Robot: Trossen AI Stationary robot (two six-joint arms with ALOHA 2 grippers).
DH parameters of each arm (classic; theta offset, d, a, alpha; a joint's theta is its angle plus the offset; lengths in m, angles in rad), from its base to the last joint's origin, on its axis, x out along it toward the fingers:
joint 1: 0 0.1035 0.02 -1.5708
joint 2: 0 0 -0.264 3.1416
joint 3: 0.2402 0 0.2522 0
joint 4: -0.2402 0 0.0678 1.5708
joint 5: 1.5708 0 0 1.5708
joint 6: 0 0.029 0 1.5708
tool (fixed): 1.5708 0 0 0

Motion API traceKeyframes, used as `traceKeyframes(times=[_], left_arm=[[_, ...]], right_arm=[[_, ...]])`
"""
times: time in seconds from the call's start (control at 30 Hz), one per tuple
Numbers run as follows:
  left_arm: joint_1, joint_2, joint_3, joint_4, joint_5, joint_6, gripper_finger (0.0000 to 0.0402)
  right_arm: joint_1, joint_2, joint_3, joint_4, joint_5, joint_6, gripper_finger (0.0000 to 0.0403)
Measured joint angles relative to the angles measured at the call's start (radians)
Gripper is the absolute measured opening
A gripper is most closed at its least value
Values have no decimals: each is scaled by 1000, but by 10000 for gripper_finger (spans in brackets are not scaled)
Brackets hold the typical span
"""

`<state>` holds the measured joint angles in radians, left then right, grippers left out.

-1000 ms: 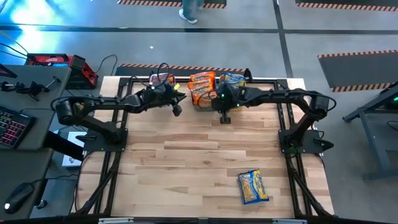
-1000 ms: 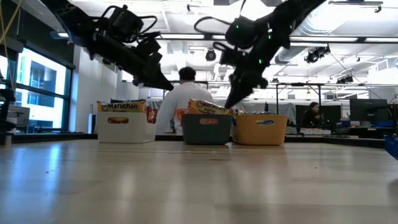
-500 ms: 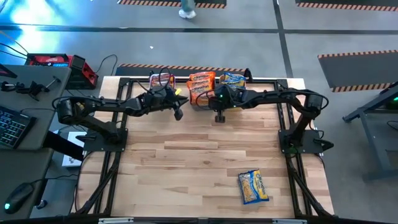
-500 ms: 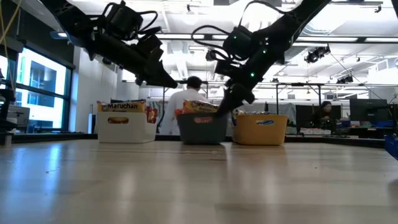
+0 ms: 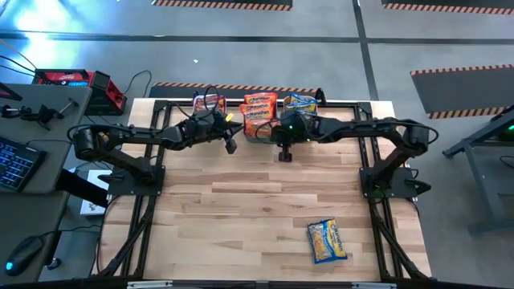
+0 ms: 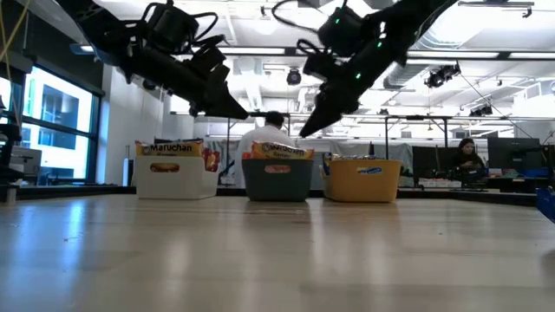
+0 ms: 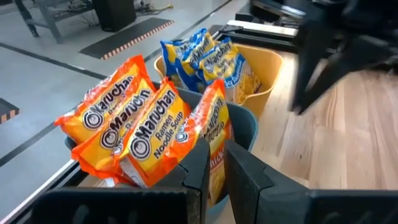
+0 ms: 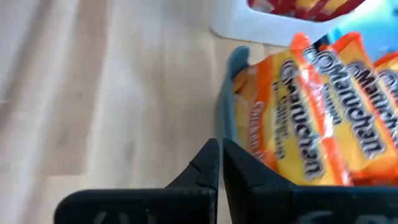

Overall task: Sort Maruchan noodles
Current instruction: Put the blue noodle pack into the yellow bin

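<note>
Both arms are being held stretched toward the table's far edge, above the surface. The left gripper (image 5: 230, 145) is being kept nearly closed, nothing between its fingers (image 7: 198, 163). The right gripper (image 5: 283, 155) is being held fully closed, fingers (image 8: 211, 163) touching, pointing downward.

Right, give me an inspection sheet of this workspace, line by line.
Surface: wooden table, mostly bare.
Job's things: orange noodle packets fill the teal bin; blue-and-yellow packets in the orange bin; red packets in the white bin; one blue-and-yellow packet lies alone near the table's front right.
Clutter: nothing seen on the table.
Grippers: left gripper raised near the bins, nearly shut, empty; right gripper raised before the teal bin, shut, empty.
Cables: loops on both arms; more on the side desk.
Surroundings: people beyond the table, monitors, ceiling lights.
</note>
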<state>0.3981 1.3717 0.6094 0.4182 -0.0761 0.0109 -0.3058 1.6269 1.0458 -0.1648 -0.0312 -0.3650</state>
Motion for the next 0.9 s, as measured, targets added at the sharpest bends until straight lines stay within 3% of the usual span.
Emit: traceKeyframes(times=[0.17,0.37,0.6,0.9], left_arm=[[-1,1,0,15,0,-4,35],[-19,35,-76,247,35,-8,35],[-28,57,-91,291,94,-18,35],[-40,57,-91,329,95,-8,35]], right_arm=[[76,-73,-42,-144,-30,156,0],[220,-181,-199,-240,-101,491,0],[469,-338,-324,-381,-194,904,0],[829,-358,-361,-377,-247,1418,0]])
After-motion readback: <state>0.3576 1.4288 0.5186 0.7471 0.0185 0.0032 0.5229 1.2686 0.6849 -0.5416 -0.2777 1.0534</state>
